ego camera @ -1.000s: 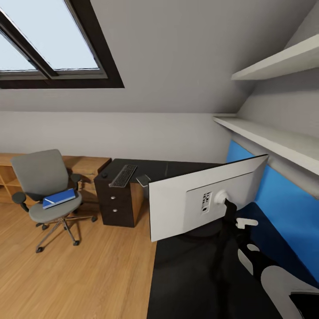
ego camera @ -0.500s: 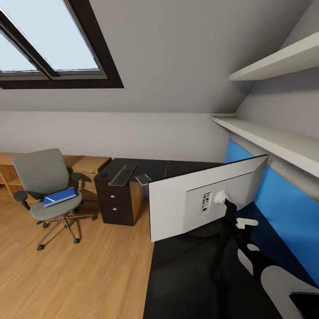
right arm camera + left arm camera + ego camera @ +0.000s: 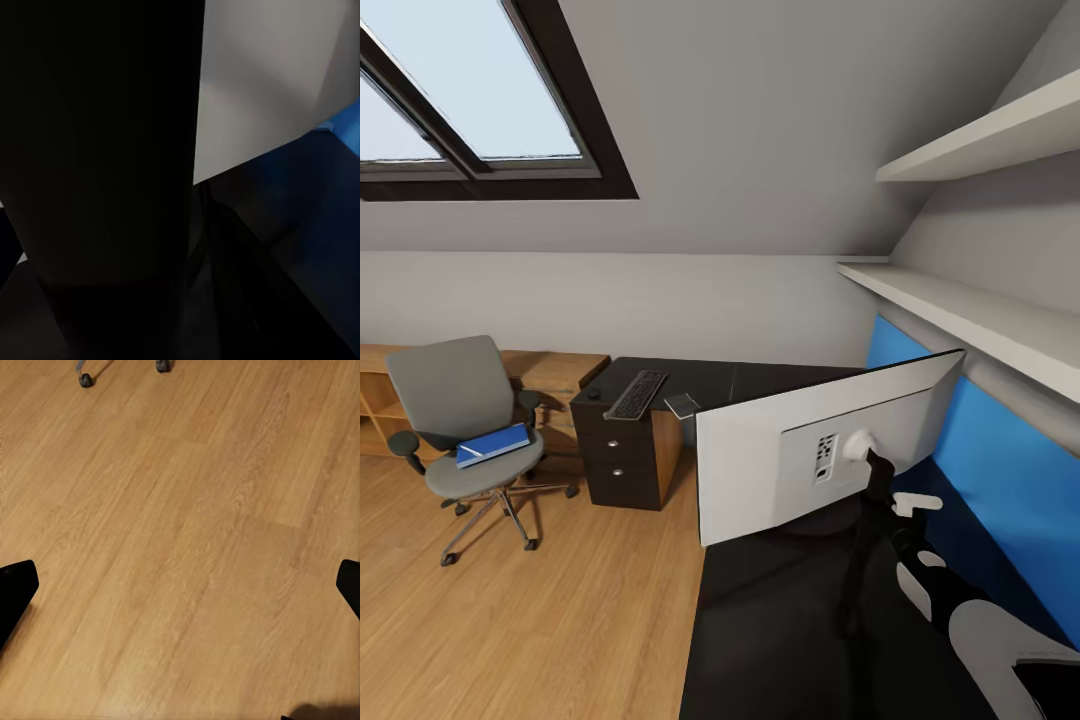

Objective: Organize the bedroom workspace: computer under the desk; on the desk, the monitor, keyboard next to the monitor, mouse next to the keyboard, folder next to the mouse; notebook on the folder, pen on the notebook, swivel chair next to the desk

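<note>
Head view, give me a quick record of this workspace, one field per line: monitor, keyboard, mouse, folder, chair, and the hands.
monitor: large flat screen with white back, held by the right hand over the long black desk, back facing the camera
keyboard: slim dark-keyed keyboard, on the desk's far end above the drawers
mouse: small black mouse, beside the keyboard
folder: flat bright blue folder, on the seat of the grey padded swivel chair
chair: standing apart from the desk, on the wooden floor
left hand: fingers spread, over bare floor
right hand: holding the monitor

monitors: one (image 3: 815, 455);
keyboards: one (image 3: 637, 394);
mice: one (image 3: 594, 394);
folders: one (image 3: 493, 445);
swivel chairs: one (image 3: 455, 400);
worktops: one (image 3: 790, 620);
wall shelves: two (image 3: 960, 310)
</note>
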Robot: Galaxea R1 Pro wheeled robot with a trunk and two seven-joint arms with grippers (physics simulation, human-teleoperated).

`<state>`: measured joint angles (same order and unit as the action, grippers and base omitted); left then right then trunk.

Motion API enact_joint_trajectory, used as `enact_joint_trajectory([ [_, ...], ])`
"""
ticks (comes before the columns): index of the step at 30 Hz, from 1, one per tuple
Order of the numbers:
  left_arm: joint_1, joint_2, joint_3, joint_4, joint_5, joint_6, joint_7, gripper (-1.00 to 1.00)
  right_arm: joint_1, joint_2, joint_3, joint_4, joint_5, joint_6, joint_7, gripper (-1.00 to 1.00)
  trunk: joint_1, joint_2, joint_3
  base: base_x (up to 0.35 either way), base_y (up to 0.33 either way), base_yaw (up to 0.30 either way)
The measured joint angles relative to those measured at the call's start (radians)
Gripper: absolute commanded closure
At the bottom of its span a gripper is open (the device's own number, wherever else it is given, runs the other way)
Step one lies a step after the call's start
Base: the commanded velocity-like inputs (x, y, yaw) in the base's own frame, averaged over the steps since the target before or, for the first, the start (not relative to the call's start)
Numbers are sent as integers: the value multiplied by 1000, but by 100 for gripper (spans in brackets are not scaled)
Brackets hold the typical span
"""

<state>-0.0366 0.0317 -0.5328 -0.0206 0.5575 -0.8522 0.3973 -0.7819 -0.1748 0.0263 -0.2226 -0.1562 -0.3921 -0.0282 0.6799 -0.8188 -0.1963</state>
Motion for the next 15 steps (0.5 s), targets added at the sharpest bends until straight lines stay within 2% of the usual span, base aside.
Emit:
enact_joint_trajectory([
  [15,0,0,0,0,0,0,0,-100,0,0,3,0,1,0,0,100,0,0,0,0,0,0],
])
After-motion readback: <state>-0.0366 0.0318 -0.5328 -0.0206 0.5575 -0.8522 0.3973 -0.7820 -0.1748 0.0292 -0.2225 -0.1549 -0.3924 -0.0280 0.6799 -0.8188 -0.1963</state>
